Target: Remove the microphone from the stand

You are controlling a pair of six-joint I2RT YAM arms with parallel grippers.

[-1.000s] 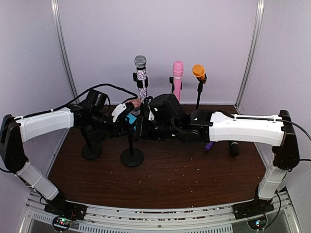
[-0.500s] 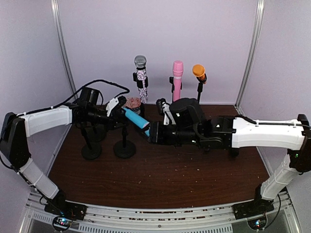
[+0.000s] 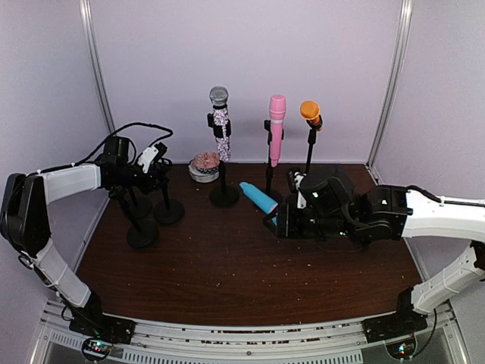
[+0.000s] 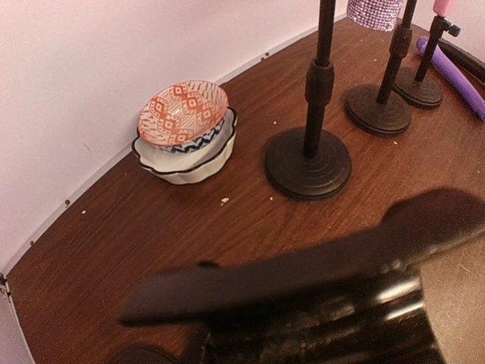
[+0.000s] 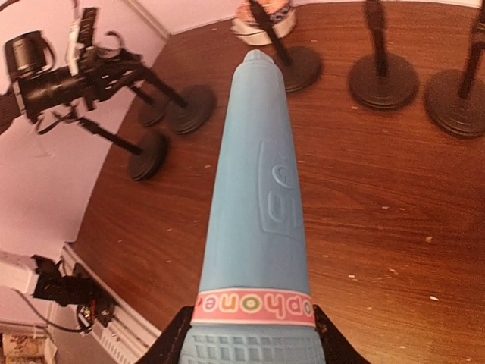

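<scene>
**Blue mic off its stand, riding in right pincer**

The main step is looking done. The blue mic (image 3: 258, 199) is sitting clear of every stand, and the right pincer (image 3: 276, 221) is gripping it by the textured end, w/ the tapered tail pointing up and back-left. The jaws are standing partway closed, pressing both sides of the mic in the wrist view. The mic is hovering over the table (image 3: 250, 280), centre-right, just in front of the pink mic (image 3: 277, 114) and its stand. It is not touching the wood as far as the top view is showing.

The left pincer (image 3: 151, 163) is working at the far left, pinching narrow on the pole of the empty stand (image 3: 168, 211) and holding it near upright. Its wrist view is too blurred to confirm the contact.

What is probably remaining: laying the blue mic on the table, then letting go of both mic and stand. The glitter mic (image 3: 219, 98), pink mic and orange mic (image 3: 309, 112) are sitting in stands at the back. The task is not saying whether they count.
</scene>
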